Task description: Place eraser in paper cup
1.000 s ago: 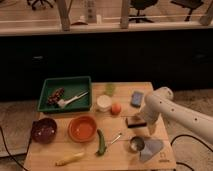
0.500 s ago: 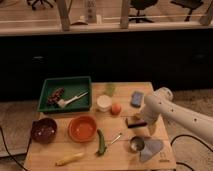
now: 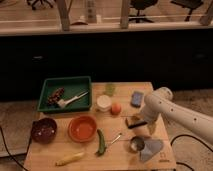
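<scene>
The eraser (image 3: 132, 121), a small block with a dark top and tan base, lies on the wooden table (image 3: 55, 150) right of centre. My gripper (image 3: 136, 123) hangs from the white arm (image 3: 167, 109) that reaches in from the right. It is down at the eraser and partly covers it. The white paper cup (image 3: 103, 102) stands upright to the left of and behind the gripper. A small orange fruit (image 3: 116, 108) sits beside the cup, between it and the gripper.
A blue sponge (image 3: 136, 98) and a green cup (image 3: 110, 89) sit at the back. A green tray (image 3: 45, 95) is at the back left. A dark bowl (image 3: 43, 130), orange bowl (image 3: 82, 128), green pepper (image 3: 101, 142), banana (image 3: 70, 158), spoon (image 3: 116, 139), metal cup (image 3: 136, 144) and grey cloth (image 3: 151, 148) lie along the front.
</scene>
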